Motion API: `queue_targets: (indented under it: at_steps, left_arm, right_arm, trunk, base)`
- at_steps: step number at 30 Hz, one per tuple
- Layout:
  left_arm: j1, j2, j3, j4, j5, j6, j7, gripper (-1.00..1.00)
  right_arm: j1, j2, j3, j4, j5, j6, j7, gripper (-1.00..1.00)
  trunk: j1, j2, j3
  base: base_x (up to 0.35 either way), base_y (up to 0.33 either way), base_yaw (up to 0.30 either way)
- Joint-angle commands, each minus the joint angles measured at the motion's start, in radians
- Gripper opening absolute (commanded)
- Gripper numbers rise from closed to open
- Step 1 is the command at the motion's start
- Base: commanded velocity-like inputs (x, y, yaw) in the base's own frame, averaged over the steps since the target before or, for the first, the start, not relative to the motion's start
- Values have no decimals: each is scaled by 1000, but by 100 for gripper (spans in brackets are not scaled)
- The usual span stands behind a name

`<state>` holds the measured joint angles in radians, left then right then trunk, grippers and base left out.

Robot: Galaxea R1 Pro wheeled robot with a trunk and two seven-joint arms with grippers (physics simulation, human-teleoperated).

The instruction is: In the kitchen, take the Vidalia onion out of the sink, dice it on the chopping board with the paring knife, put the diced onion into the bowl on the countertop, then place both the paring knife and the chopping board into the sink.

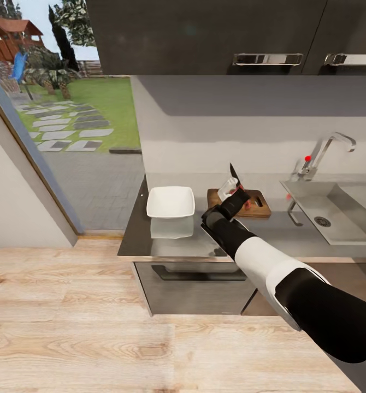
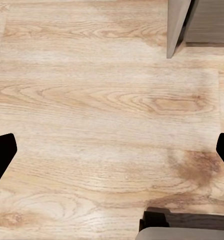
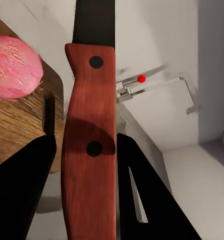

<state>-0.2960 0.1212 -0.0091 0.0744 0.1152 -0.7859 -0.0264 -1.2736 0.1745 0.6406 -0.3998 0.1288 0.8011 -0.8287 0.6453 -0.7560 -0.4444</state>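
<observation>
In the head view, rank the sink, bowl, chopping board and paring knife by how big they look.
1. sink, largest by far.
2. bowl and chopping board: unsure, since the right end effector covers part of the board.
3. paring knife, smallest, held blade up.

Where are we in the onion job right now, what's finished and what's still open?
Done: the pink-red round onion is out of the steel sink and sits on the brown wooden chopping board. In hand: the right gripper holds the red-handled paring knife, blade up, above the board. Left: dicing, filling the empty white square bowl, then knife and board into the sink.
</observation>
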Motion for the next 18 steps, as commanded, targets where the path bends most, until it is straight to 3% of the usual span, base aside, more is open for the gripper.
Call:
queue_targets:
  at_steps: [1, 18]
  left_arm:
    - [-2, 0, -2, 4, 6, -6, -3, 100]
    - [-2, 0, -2, 4, 6, -6, -3, 100]
  right_arm:
    - [-2, 0, 9, 0, 4, 1, -2, -100]
    - [-3, 0, 32, 2, 35, 0, -1, -100]
  trunk:
    - [0, -1, -1]
    - [0, -1, -1]
  base:
    - [0, 0, 0]
    - [0, 0, 0]
